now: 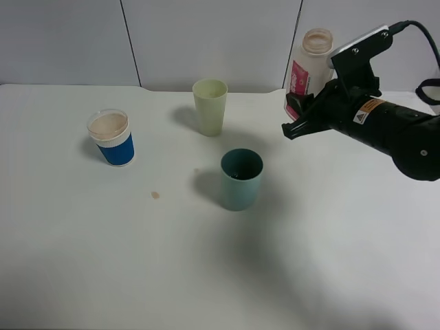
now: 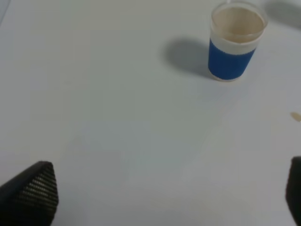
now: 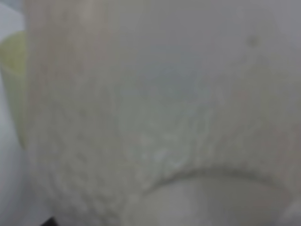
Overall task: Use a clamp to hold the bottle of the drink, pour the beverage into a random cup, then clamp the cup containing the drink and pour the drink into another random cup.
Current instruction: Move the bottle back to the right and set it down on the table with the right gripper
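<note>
Right tool point(image 1: 289, 129) has its black jaws around the bottle, holding it. It reaches in from the right, tips pointing left, low on the bottle point(image 1: 311, 65). Left tool point(image 2: 164, 195) shows only in its own wrist view, where its two fingers point(image 2: 33, 193) stand wide apart over bare surface, gripping nothing.

The white worktop point(image 1: 344, 275) carries the cups. The black arm point(image 1: 405, 137) hangs above its right side.

The bottle is held in the air at the back right, close to the wall, with its wide neck open and its red-pink label facing left. In the right wrist view it fills nearly the whole frame as a whitish blur point(image 3: 155, 117), so it is probably very near the camera.

The teal cup point(image 1: 240, 180) stands upright near the middle, dark inside. The yellow cup point(image 1: 210, 106) stands behind it, apart from it and left of the bottle; its edge also shows in the right wrist view point(image 3: 11, 70). The blue cup point(image 1: 112, 139) point(image 2: 233, 56) stands well apart on the left, brownish inside.

A small brown spot point(image 1: 155, 195) point(image 2: 295, 116) lies on the worktop between the blue and teal cups.
</note>
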You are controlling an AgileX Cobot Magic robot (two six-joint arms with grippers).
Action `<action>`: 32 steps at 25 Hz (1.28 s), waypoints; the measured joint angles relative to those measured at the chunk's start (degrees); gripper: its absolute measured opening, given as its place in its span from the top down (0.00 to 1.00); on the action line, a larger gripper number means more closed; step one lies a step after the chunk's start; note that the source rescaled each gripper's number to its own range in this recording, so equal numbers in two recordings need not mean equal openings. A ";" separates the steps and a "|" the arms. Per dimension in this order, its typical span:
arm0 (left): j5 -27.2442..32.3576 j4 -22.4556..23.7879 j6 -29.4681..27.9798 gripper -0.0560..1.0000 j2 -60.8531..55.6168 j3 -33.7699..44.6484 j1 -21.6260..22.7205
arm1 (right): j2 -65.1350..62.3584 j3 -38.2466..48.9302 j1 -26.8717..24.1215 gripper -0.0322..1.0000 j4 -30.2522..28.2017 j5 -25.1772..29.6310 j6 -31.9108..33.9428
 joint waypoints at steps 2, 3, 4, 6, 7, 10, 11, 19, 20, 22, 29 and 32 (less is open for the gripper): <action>0.00 0.00 0.00 0.06 0.00 0.00 0.00 | 3.16 0.22 0.00 0.97 0.20 -2.58 0.00; 0.00 0.00 0.00 0.06 0.00 0.00 0.00 | 4.52 0.27 0.00 0.97 0.20 -3.76 0.00; 0.00 0.00 0.00 0.06 0.00 0.00 0.00 | 6.11 0.27 0.00 0.97 0.20 -5.45 0.00; 0.00 0.00 0.00 0.06 0.00 0.00 0.00 | 8.66 0.27 0.00 0.97 0.26 -8.59 0.00; 0.00 0.00 0.00 0.06 0.00 0.00 0.00 | 9.86 0.27 0.00 0.97 0.48 -10.25 0.00; 0.00 0.00 0.00 0.06 0.00 0.00 0.00 | 12.50 0.22 0.00 0.97 1.66 -13.70 0.00; 0.00 0.00 0.00 0.06 0.00 0.00 0.00 | 13.21 0.22 0.00 0.97 2.40 -14.79 0.00; 0.00 0.00 0.00 0.06 0.00 0.00 0.00 | 18.89 0.16 0.00 0.97 6.28 -22.29 1.12; 0.00 0.00 0.00 0.06 0.00 0.00 0.00 | 19.65 0.16 0.00 0.97 6.80 -23.03 1.83; 0.00 0.00 0.00 0.06 0.00 0.00 0.00 | 21.01 0.11 0.00 0.97 7.73 -24.14 3.10; 0.00 0.00 0.00 0.06 0.00 0.00 0.00 | 22.39 0.11 0.00 0.97 11.17 -25.28 6.15; 0.00 0.00 0.00 0.06 0.00 0.00 0.00 | 22.39 0.11 0.00 0.97 13.30 -25.28 6.58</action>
